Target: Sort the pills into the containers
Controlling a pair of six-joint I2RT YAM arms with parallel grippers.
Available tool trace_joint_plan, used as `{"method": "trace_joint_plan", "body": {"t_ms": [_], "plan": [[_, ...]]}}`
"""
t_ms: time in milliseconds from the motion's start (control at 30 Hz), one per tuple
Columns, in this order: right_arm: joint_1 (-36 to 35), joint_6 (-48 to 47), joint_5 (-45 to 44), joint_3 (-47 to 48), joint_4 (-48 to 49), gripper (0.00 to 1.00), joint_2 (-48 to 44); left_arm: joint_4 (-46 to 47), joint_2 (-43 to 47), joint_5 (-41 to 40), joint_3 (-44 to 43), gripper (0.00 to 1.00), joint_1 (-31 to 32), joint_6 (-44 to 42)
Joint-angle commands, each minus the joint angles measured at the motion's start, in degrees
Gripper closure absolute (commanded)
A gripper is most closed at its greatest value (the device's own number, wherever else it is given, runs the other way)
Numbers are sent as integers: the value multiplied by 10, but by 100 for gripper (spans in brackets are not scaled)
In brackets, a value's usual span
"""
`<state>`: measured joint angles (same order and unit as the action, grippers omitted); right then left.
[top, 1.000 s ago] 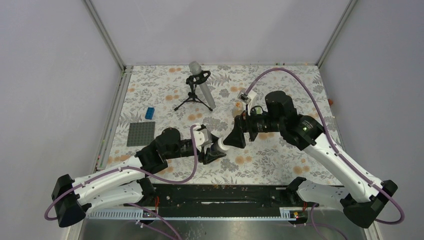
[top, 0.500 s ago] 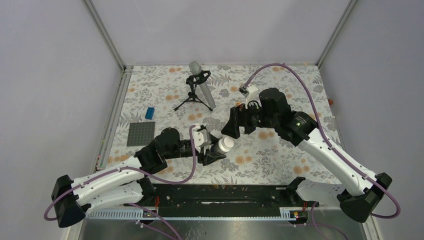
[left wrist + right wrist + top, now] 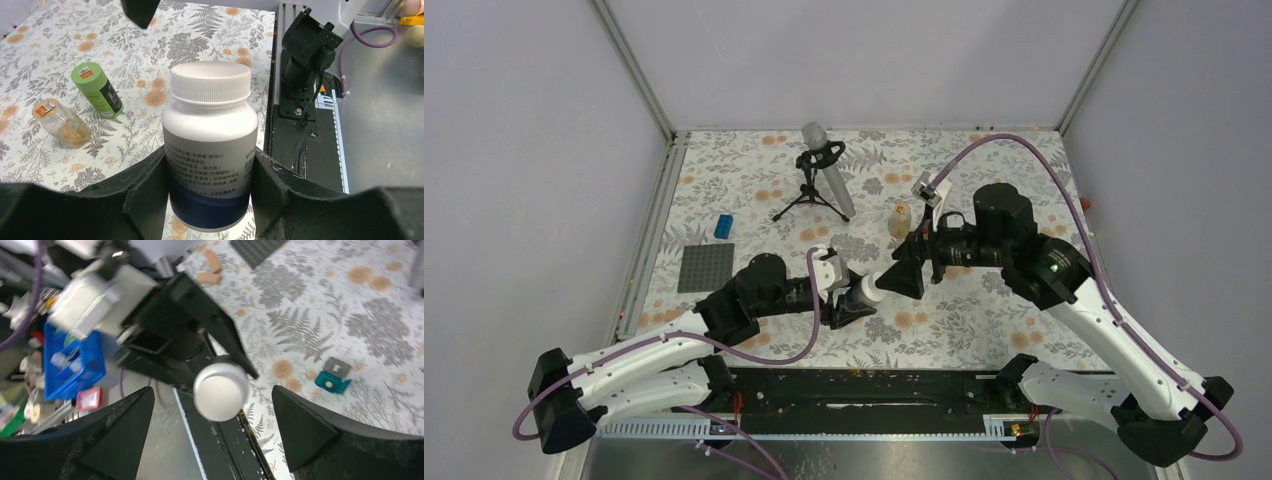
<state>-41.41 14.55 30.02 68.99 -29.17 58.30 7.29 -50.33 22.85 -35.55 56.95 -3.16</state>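
Closest in, my left gripper [image 3: 209,167] is clamped on the sides of a white bottle [image 3: 210,130] with a printed label and a dark blue band. Its white screw cap [image 3: 210,80] is on, so whatever it holds is hidden from me. Just past the cap, my right gripper [image 3: 214,390] hangs with its jaws spread wide to either side, touching nothing I can make out in that blurred wrist view. Farther out on the floral table [image 3: 50,50] sit an opaque green bottle [image 3: 97,90] and, near it, a clear jar [image 3: 61,124] holding yellowish pills.
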Motion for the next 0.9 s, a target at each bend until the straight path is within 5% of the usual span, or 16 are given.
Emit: {"method": "trace_joint_plan", "body": {"t_ms": [0, 200, 367, 633, 867], "plan": [[-8, -84, 107, 20, -22, 5, 0, 17, -2, 1, -36, 100, 2, -10], [-41, -142, 42, 58, -90, 9, 41, 11, -4, 13, -42, 100, 2, -18], [-44, -133, 3, 72, -89, 31, 57, 8, -4, 15, -44, 100, 2, -20], [-47, -17, -79, 78, -56, 65, 70, 5, -1, -25, -49, 100, 2, -28], [-73, 159, -245, 67, 3, 71, 90, -27, -3, -95, -51, 100, 2, -52]]}}
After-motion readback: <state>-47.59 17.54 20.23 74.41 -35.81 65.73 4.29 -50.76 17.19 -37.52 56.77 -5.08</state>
